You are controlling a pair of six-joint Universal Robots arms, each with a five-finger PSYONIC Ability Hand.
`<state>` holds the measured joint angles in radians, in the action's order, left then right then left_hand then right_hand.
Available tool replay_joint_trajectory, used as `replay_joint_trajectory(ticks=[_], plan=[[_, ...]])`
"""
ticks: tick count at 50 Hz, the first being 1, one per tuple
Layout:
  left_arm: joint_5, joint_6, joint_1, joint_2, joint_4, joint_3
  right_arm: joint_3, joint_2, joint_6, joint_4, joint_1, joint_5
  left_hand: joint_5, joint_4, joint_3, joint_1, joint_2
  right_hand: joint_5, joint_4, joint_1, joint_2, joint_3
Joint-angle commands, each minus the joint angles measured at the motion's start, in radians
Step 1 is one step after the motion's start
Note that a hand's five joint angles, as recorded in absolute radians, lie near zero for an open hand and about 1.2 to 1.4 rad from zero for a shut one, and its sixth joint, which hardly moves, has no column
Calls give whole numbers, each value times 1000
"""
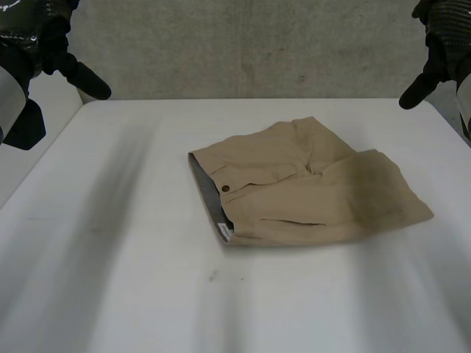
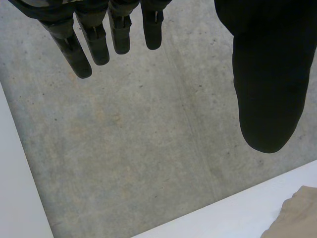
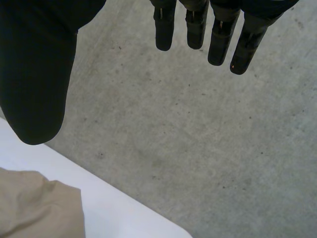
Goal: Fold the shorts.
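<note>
Nearest, the table (image 1: 110, 294) lay bare; at mid-table the shorts (image 1: 309, 187) lay loosely spread and rumpled. Beyond, the left hand (image 1: 73, 72) and right hand (image 1: 430, 70) hung clear, fingers straight, apart, holding nothing. Folding looked still to be done.

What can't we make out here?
1. Shorts underside and inner layers: head view, covered by the top layer.
2. White label on them: head view, too small to read.
3. Left hand and right hand: head view, partly cut off by the top edge.
4. Most of the shorts, both wrist views: past the picture edge.
</note>
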<state>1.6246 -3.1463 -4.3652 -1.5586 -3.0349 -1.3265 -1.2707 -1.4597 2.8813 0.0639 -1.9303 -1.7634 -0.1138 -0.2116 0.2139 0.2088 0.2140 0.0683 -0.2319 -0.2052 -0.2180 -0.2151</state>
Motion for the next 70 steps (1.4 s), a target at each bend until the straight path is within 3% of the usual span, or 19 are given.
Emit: replay_joint_trajectory(ticks=[1, 5, 13, 21, 22, 30, 40, 43, 47, 52, 61, 70], plan=[[-2, 0, 1, -1, -1, 0, 2, 10, 0, 10, -1, 9, 113, 36, -39, -33, -39, -68, 57, 31, 43, 41], [0, 0, 1, -1, -1, -2, 2, 10, -25, 23, -9, 30, 113, 36, -39, -33, -39, -68, 57, 31, 43, 41], [-5, -1, -4, -11, -4, -10, -10, 82, -263, 221, -47, 142, 113, 36, -39, -33, -39, -68, 57, 31, 43, 41], [-5, -3, -2, -24, -7, -13, -19, 141, -211, 228, -200, 249, 113, 36, -39, -33, -39, -68, 57, 31, 43, 41], [-5, -3, -2, -29, -7, -13, -19, 198, -167, 223, -222, 286, 113, 36, -39, -33, -39, -68, 57, 31, 43, 41], [-5, -3, -2, -63, -8, -16, 31, 396, -47, 105, -301, 288, 113, 36, -39, -33, -39, -68, 57, 31, 43, 41], [-3, -3, -4, -104, -15, -5, 163, 634, -39, 53, -346, 233, 113, 36, -39, -33, -39, -68, 57, 31, 43, 41], [-3, -4, -5, -103, -31, -5, 200, 670, -36, 51, -371, 222, 113, 36, -39, -33, -39, 263, -274, -301, -288, -291], [-3, -4, -7, -98, -45, -5, 240, 671, -36, 45, -381, 231, 113, 36, -39, -33, -39, 1138, -1149, -1176, -1163, -1166], [-3, -4, -13, -94, -48, -3, 336, 642, -36, 45, -404, 248, 113, 36, -39, -33, -39, 1153, -1164, -1191, -1178, -1181], [-2, -3, -65, -68, -58, 1, 508, 415, -16, 27, -411, 260, 113, 36, -39, -33, -39, 1153, -1164, -1191, -1178, -1181], [-2, 0, -89, -26, -127, -8, 501, 299, 16, 43, -406, 257, 113, 36, -39, -33, -39, 1153, -1164, -1191, -1178, -1181]])
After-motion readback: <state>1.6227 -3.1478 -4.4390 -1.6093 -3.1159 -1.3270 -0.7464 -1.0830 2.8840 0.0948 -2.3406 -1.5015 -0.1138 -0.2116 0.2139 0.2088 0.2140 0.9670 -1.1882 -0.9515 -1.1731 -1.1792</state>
